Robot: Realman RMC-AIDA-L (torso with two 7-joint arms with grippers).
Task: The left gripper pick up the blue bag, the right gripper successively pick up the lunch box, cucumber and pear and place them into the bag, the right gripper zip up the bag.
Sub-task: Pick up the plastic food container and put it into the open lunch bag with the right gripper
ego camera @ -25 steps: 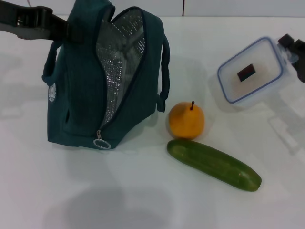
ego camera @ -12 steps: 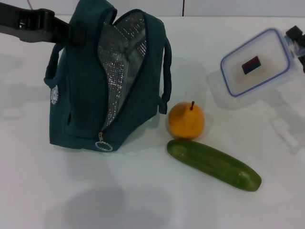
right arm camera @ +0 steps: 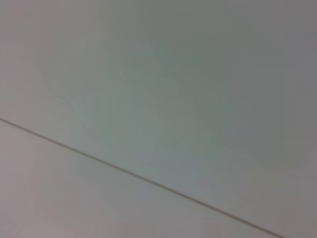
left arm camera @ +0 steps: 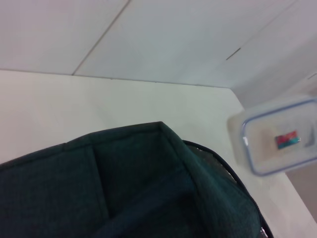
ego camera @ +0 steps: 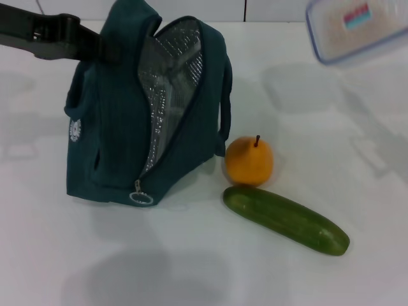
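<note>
Dark teal fabric is standing at the left of the white table [ego camera: 191, 268]: this is the blue bag [ego camera: 121, 140], with its mouth gaping and the silver foil lining [ego camera: 171, 95] showing; the ring zip pull [ego camera: 141, 198] is hanging low at the front. The left gripper [ego camera: 95, 46] is reaching in from the left at the top of the bag, and I judge it is clamped on the fabric there, because the bag is staying upright, though its fingertips are hidden by the cloth; the bag is soft and will sag, so the hold must be kept high.

The lunch box [ego camera: 357, 25] is hanging in the air at the far right, well above the table, cut by the edge of the head view; the right gripper is not showing anywhere, so I cannot tell how its fingers are standing. The box is stiff, smooth and probably light; a grip on its short end seems safest, and it may slip. The pear [ego camera: 248, 160] is lying just beside the bag, and the cucumber [ego camera: 285, 219] is lying near in front of the pear.

The left wrist view is showing the bag's top edge [left arm camera: 124, 183] close and the lunch box [left arm camera: 280, 144] beyond it; the right wrist view is giving only a pale blank surface.
</note>
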